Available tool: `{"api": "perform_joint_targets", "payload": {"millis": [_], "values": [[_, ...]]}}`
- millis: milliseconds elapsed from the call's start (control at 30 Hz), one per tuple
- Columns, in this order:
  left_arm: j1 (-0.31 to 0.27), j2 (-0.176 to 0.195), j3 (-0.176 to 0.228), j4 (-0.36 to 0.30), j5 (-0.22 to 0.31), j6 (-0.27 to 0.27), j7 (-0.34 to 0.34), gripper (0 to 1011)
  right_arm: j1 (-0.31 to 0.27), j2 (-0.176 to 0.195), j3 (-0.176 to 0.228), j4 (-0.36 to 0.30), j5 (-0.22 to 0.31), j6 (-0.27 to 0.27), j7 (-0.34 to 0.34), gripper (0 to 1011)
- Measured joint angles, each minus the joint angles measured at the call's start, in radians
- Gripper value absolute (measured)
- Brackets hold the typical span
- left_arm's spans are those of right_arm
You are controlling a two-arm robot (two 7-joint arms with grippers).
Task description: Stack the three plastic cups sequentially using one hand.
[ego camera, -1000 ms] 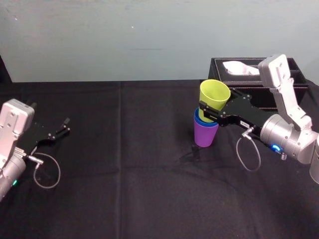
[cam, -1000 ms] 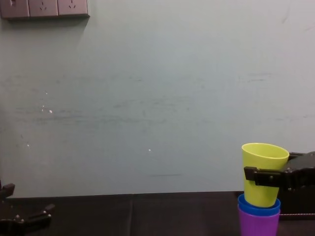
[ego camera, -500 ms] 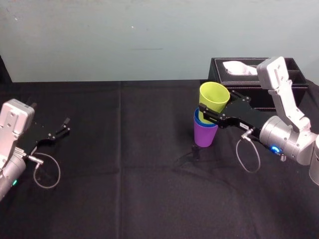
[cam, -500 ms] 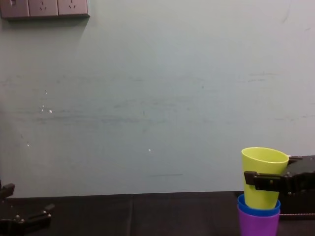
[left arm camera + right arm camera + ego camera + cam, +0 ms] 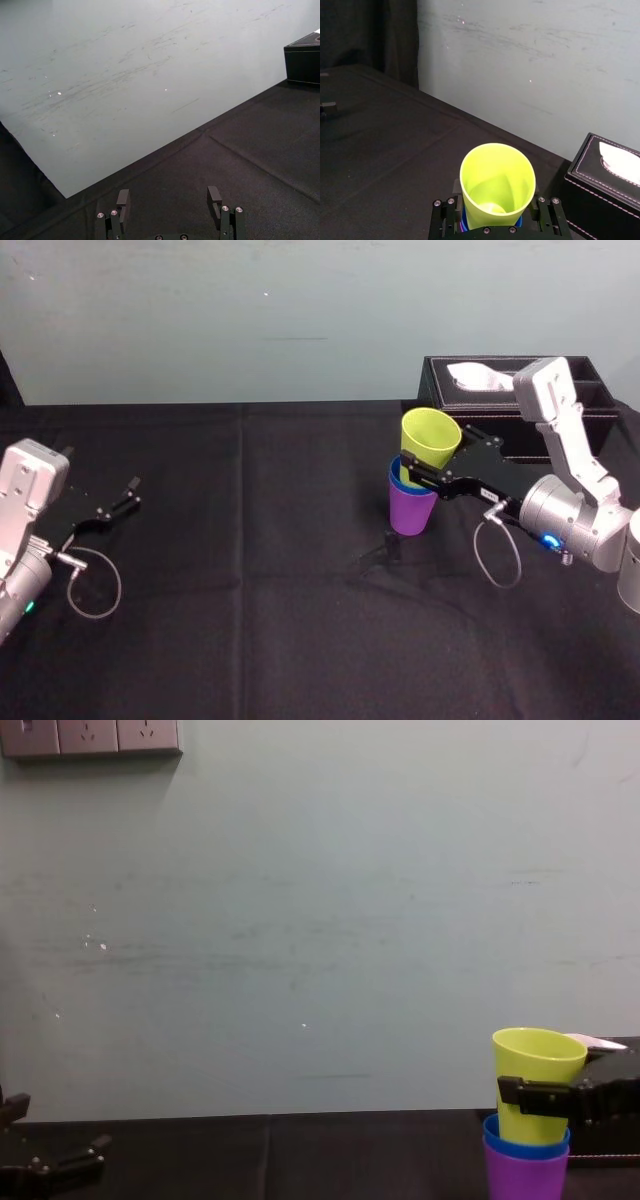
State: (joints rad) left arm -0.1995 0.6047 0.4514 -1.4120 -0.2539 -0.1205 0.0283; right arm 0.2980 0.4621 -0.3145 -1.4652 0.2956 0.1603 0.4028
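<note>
The purple cup (image 5: 411,510) stands on the black table right of centre, with the blue cup (image 5: 397,479) nested in it so that just its rim shows. The yellow-green cup (image 5: 428,440) sits partly down inside the blue one, tilted a little. My right gripper (image 5: 418,471) is shut on the yellow-green cup, one finger on each side of its wall, as the right wrist view shows (image 5: 497,220). From the chest the stack is at the lower right: yellow-green cup (image 5: 535,1080), blue rim (image 5: 525,1138), purple cup (image 5: 525,1175). My left gripper (image 5: 128,492) rests open at the far left.
A black stitched tissue box (image 5: 470,395) stands just behind the stack and my right arm, also seen as the box (image 5: 605,185) in the right wrist view. Bare black cloth spreads across the middle and front of the table (image 5: 250,570). A pale wall rises behind.
My right gripper has lowered the yellow-green cup deeper into the blue cup. The left arm has not moved.
</note>
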Motion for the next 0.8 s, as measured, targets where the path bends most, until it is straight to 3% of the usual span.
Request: {"api": "perform_joint_targets", "payload": {"millis": [300,633,800], "values": [[0.000,0.000,0.000,0.000,0.000,0.000,0.000,1010,0.016,-0.010,-0.009,0.036,-0.001,0.000,0.013,739],[0.000,0.000,0.000,0.000,0.000,0.000,0.000,1010,0.015,-0.009,-0.009,0.033,0.000,0.000,0.013,741],[0.000,0.000,0.000,0.000,0.000,0.000,0.000,1010,0.014,-0.009,-0.008,0.031,0.001,0.000,0.012,848]]}}
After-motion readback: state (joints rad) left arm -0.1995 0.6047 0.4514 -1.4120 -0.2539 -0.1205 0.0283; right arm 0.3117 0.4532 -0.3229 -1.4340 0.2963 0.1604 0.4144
